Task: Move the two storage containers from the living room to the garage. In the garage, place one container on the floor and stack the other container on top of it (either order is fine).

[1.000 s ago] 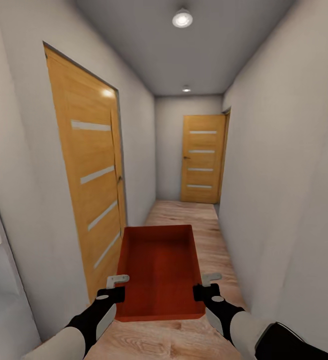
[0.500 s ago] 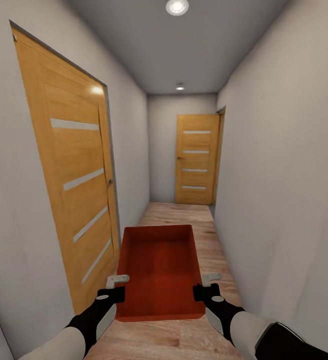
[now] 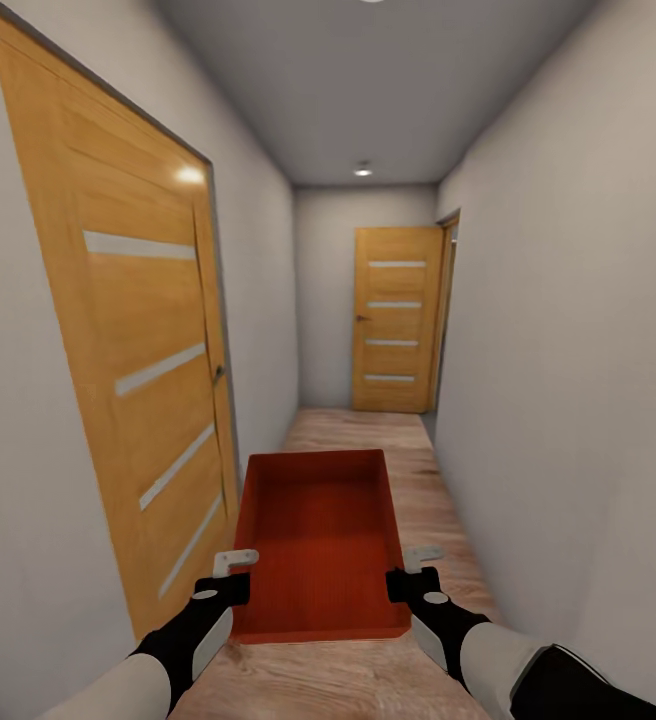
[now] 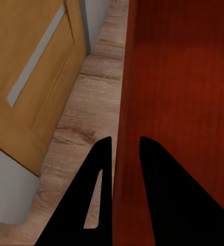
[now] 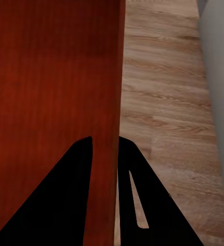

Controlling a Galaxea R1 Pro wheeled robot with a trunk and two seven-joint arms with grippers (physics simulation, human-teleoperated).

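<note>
I hold one orange-red storage container [image 3: 318, 540] level in front of me, above a wood-plank corridor floor. My left gripper [image 3: 230, 570] is shut on its left wall and my right gripper [image 3: 408, 565] on its right wall. In the left wrist view the black fingers [image 4: 99, 174] straddle the thin container wall [image 4: 123, 102]. The right wrist view has the fingers [image 5: 81, 169] pinching the other container wall [image 5: 119, 77]. The container is empty inside.
I am in a narrow corridor with pale walls. A shut wooden door [image 3: 138, 350] with frosted strips is close on the left. Another wooden door [image 3: 396, 320] closes the far end, with an opening [image 3: 448, 310] beside it on the right. Wood-plank floor [image 3: 368, 435] runs ahead.
The whole view has advanced down the corridor: the left door looms larger and nearer, the ceiling lamp has slid out of view. Both grippers and the container keep their places.
</note>
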